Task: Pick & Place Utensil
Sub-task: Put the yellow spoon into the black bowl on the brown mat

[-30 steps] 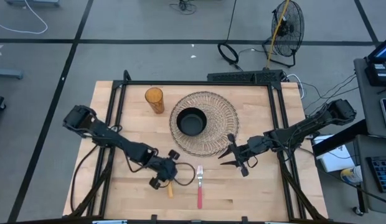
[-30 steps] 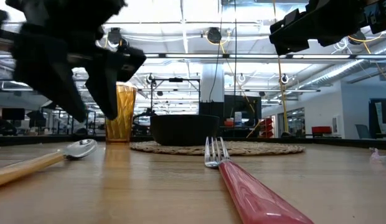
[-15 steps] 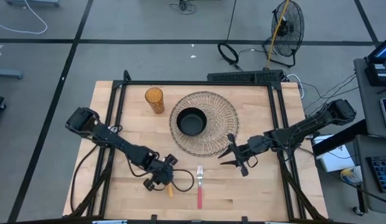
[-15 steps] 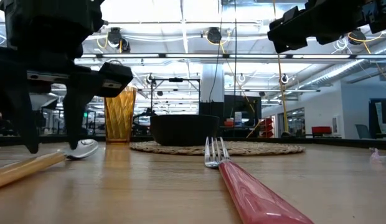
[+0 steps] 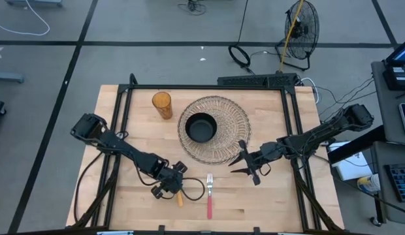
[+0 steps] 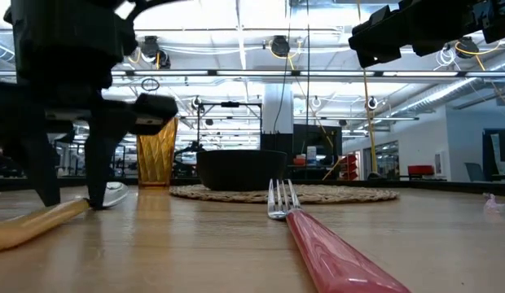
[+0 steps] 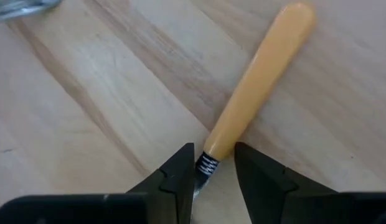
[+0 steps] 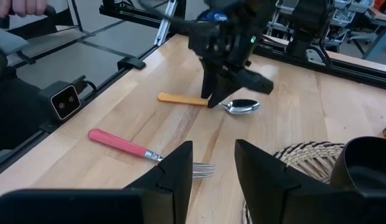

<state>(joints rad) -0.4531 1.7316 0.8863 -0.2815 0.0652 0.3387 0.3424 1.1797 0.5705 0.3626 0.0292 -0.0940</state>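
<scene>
Spanning the whole scene, the table (image 5: 268, 202) carries a woven mat (image 5: 232, 140) near its far middle, with a black bowl (image 5: 201, 126) set on it and an amber cup (image 5: 162, 104) standing just to the mat's left. The left arm reaches down to the near left part of the table, its left gripper (image 7: 213, 163) lowered with its tips at the wood and the jaws straddling the spoon (image 7: 255, 90) at the neck where the yellow handle meets the metal; a sliver of gap shows on each side, so the jaws are narrowly spread, not yet pinching. The right gripper (image 5: 249, 164) hangs above the table beside the mat's near right edge, jaws partly spread and holding nothing. The spoon lies flat on the wood, left of the fork (image 5: 210, 196), whose red handle points toward the near edge with its tines toward the mat.
</scene>
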